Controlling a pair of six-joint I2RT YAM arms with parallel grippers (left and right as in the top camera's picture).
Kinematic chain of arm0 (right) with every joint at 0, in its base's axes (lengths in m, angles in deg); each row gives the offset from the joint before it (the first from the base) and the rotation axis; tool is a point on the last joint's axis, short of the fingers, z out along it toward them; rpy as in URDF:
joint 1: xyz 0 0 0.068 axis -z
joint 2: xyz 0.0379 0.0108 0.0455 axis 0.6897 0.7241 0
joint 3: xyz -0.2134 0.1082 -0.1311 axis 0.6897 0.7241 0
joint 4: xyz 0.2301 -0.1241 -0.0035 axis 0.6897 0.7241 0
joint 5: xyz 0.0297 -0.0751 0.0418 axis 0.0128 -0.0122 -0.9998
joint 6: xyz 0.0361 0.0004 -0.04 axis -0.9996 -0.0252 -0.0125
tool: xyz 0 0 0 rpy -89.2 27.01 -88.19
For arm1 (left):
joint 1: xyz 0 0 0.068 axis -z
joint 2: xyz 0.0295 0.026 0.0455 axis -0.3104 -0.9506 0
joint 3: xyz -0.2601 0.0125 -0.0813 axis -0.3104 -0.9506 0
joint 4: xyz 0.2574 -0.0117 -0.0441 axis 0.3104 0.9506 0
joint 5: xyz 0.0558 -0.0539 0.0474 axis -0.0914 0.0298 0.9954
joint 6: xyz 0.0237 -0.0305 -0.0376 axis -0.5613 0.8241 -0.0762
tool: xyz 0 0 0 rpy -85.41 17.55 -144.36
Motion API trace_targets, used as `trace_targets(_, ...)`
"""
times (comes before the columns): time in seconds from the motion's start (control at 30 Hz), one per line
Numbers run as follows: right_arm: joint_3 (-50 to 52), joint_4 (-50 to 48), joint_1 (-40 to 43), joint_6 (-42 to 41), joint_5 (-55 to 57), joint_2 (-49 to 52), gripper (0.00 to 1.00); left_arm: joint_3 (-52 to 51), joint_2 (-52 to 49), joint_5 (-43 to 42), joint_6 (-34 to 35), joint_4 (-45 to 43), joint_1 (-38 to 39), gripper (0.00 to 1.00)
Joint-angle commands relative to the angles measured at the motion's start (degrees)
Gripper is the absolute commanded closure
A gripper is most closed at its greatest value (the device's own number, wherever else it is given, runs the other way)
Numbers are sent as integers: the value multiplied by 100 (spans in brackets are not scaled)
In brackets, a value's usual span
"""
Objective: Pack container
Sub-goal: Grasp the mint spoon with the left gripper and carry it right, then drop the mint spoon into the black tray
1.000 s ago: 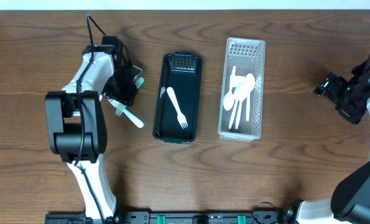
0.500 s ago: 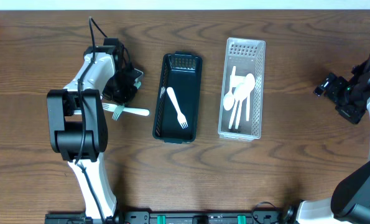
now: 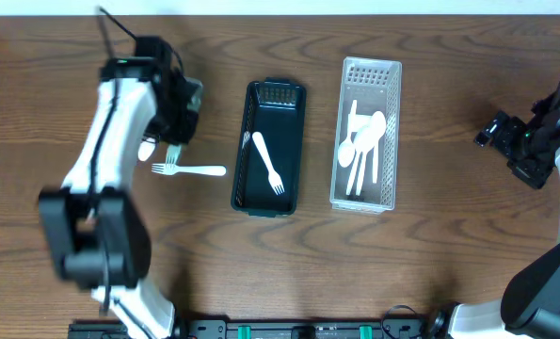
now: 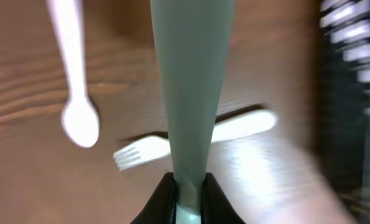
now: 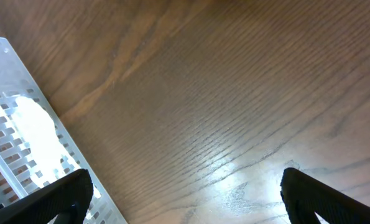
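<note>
Between the pressed-together jaws of the left gripper [image 4: 186, 194] sits the narrow neck of a pale green utensil [image 4: 191, 87]. Its handle reaches well out ahead of the fingertips, widening as it goes. Which kind of utensil it is, the wrist view does not show.

Directly below the jaws, on the table [image 3: 204, 245], lie a white fork [image 4: 191, 140] and, off to one side of the grip, a white spoon [image 4: 79, 124]; neither touches the held piece. The black container [image 3: 246, 141] stands off to the side, a blurred dark edge at the rim of the wrist view, with a packed fork [image 3: 267, 162] already in it.

The right gripper [image 5: 185, 193] has its jaws spread wide on nothing, above bare wood, with only a corner of the clear basket [image 5: 23, 155] beside one fingertip.

The weak point is likely the grip: a pinch on the thin neck at the end of a long, smooth handle. Any quick swing could make the utensil pivot or slide out between the pads, and the overhead view shows this arm blurred. If it hangs crooked, one end may catch the container's wall on the way over, tipping the container or knocking the piece loose. A low pass could also sweep the fork or spoon beneath the jaws across the table.
</note>
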Motion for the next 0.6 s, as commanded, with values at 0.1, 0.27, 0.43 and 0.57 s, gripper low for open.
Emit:
trace_targets(0.1, 26, 2, 37, 105, -24, 42, 1, 140, 614, -1139, 1311, 407, 610, 94)
trace_targets(0.27, 26, 7, 37, 105, -24, 42, 1, -164, 538, -1137, 2363, 81, 1399, 94)
trace_targets(0.43, 26, 9, 37, 105, -24, 42, 1, -501, 254, -911, 2776, -566, 1978, 94)
trace_targets(0.57, 26, 11, 35, 105, -26, 42, 1, -516, -55, -570, 2870, -739, 2138, 78)
